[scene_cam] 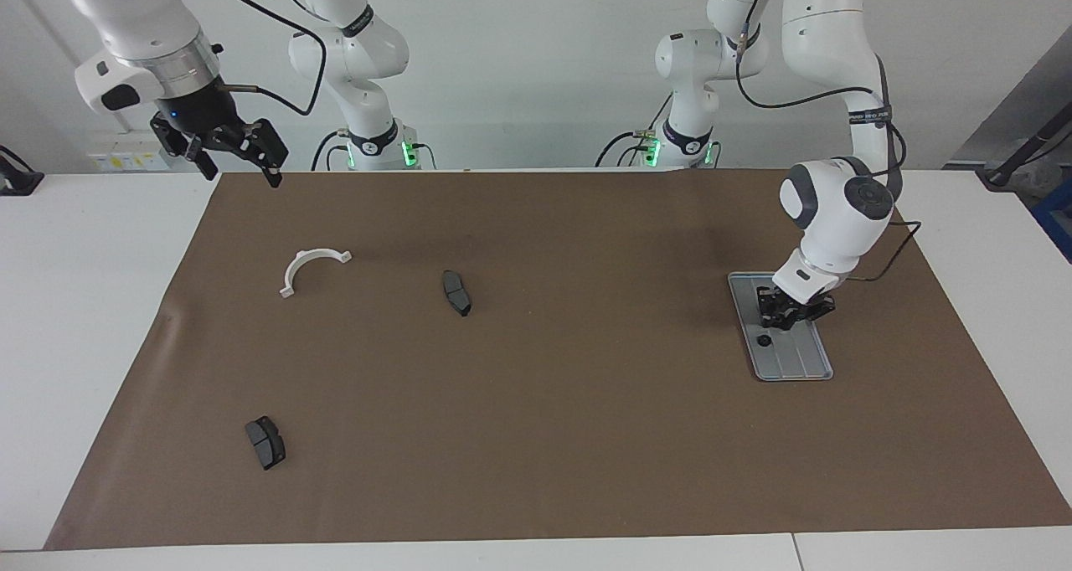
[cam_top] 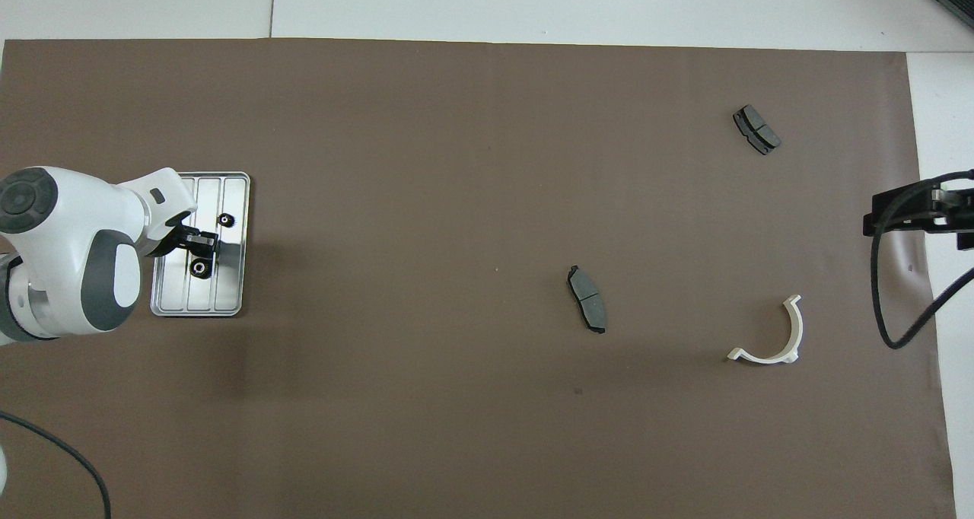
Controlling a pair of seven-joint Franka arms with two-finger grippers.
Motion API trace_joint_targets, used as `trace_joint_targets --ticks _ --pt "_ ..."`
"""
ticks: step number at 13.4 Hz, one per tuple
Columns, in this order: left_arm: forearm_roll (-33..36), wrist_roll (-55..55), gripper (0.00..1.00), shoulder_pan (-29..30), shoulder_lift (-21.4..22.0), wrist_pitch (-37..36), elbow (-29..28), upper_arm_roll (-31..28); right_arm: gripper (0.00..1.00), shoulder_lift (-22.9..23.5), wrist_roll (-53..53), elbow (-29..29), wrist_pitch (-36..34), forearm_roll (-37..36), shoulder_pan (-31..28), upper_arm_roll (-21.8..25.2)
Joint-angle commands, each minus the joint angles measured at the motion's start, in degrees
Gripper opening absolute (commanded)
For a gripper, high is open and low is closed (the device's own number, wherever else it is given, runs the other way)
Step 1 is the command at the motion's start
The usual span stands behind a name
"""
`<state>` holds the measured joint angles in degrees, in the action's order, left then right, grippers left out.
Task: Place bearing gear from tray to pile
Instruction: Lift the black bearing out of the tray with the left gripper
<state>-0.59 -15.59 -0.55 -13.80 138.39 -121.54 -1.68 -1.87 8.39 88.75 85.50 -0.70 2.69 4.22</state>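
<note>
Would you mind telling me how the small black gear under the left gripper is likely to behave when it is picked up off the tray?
The gear looks small and solid, so probably stiff and light. It lies flat on the ridged metal tray, so it may slide if nudged; on edge, its round shape could roll. The left gripper is right over it, leaving little margin on so small a part.
</note>
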Motion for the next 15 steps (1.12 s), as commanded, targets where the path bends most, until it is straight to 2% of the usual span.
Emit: trace_joint_targets --ticks 1,4,6,10,15 --pt "0.8 -0.1 0.17 -0.2 -0.7 -5.1 4.6 -0.5 1.0 -1.6 -1.8 1.7 -0.2 1.5 -0.8 -0.3" --pt "0.8 1.7 0.13 -0.6 -2.0 -11.3 10.9 -0.3 1.0 -1.6 -1.9 1.7 -0.1 1.5 -0.7 -0.3" --pt "0.6 7.1 0.13 -3.3 -2.6 -14.1 13.5 -0.3 1.0 -1.6 -1.8 1.7 -0.2 1.5 -0.8 -0.3" --pt "0.5 26.0 0.1 -12.3 -2.3 -16.4 14.4 0.2 1.0 -1.6 -1.8 1.7 -0.2 1.5 -0.7 -0.3" --pt "-3.2 44.5 0.11 -23.3 -2.4 -14.3 15.1 0.2 1.0 -1.6 -1.9 1.7 -0.2 1.5 -0.8 -0.3"
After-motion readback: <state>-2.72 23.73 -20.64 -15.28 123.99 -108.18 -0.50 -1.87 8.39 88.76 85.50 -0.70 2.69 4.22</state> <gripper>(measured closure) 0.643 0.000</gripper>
